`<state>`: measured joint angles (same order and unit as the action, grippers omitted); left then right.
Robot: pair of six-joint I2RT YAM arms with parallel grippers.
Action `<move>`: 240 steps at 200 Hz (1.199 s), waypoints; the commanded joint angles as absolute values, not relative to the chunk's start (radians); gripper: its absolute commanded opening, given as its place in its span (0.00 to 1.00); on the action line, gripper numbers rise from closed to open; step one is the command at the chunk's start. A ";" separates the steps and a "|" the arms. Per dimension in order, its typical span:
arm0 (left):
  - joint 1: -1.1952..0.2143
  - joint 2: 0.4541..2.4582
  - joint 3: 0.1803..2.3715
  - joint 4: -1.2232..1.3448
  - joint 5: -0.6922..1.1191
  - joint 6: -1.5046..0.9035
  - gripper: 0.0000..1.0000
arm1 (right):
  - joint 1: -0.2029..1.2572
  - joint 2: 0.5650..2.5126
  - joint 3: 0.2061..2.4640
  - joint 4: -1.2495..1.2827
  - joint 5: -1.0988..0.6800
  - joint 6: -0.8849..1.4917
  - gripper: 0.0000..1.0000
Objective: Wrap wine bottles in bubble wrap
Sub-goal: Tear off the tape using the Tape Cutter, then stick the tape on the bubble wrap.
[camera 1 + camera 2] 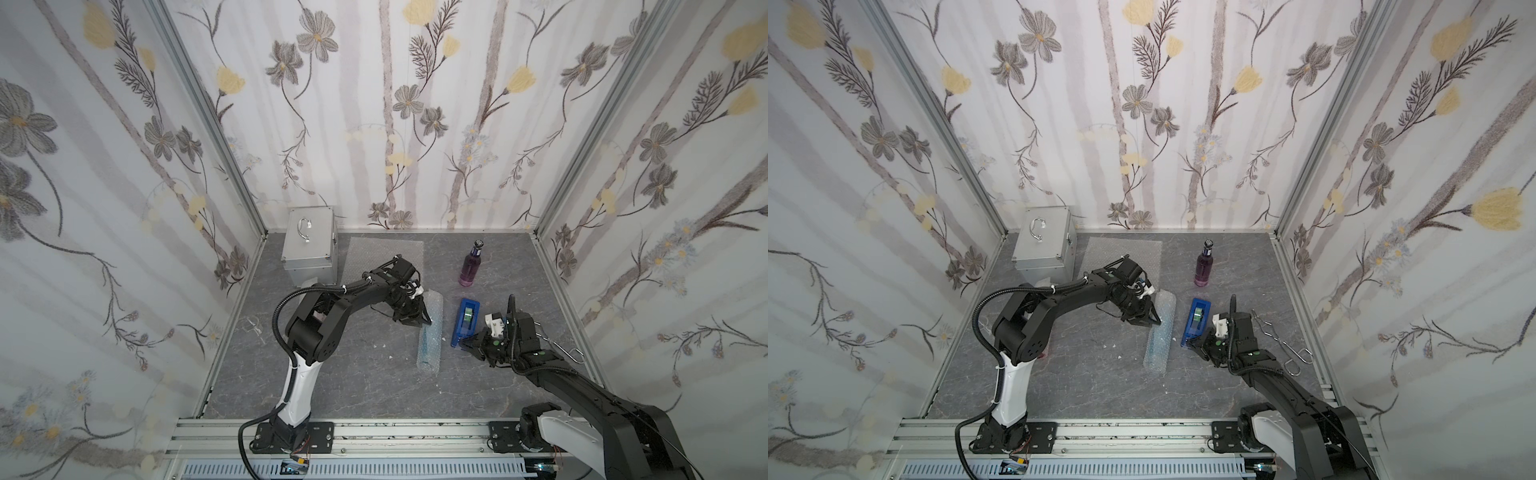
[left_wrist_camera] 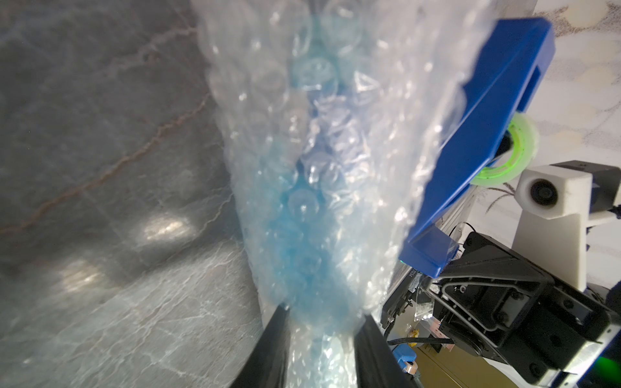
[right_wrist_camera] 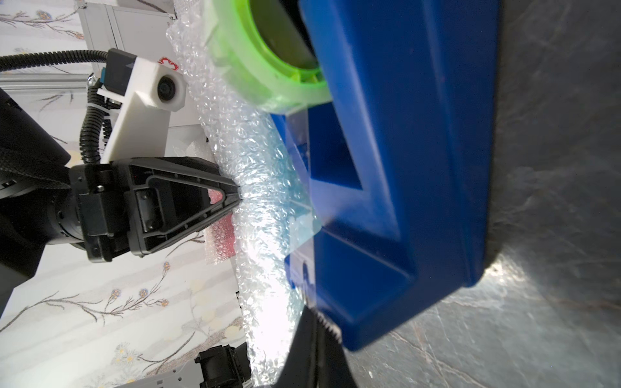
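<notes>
A blue wine bottle rolled in bubble wrap (image 1: 430,345) (image 1: 1158,345) lies mid-table. My left gripper (image 1: 427,320) (image 2: 324,312) is shut on this roll, one finger on each side. A purple wine bottle (image 1: 469,266) (image 1: 1204,266) stands upright and bare at the back. A flat bubble wrap sheet (image 1: 374,251) lies behind the left arm. My right gripper (image 1: 460,343) (image 3: 314,319) is shut, its tips at the toothed cutter of the blue tape dispenser (image 1: 466,320) (image 3: 403,168). Whether it pinches tape is unclear.
A silver metal case (image 1: 309,249) stands at the back left. Bent metal wire tools (image 1: 561,345) lie by the right wall. A pink-tinted bubble wrap bundle (image 3: 220,235) shows behind the left gripper. The dispenser sits close beside the wrapped roll.
</notes>
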<state>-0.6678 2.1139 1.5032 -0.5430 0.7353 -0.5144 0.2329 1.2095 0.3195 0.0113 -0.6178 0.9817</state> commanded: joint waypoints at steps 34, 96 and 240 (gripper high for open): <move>-0.674 2.140 1.493 -0.633 0.548 -0.513 0.33 | 0.236 1.225 0.270 -0.081 -0.477 0.897 0.00; -0.675 2.135 1.493 -0.635 0.543 -0.513 0.33 | 0.252 1.160 0.309 -0.102 -0.478 0.878 0.00; -0.678 2.141 1.498 -0.637 0.560 -0.508 0.32 | 0.393 1.284 0.881 -0.334 -0.798 0.106 0.00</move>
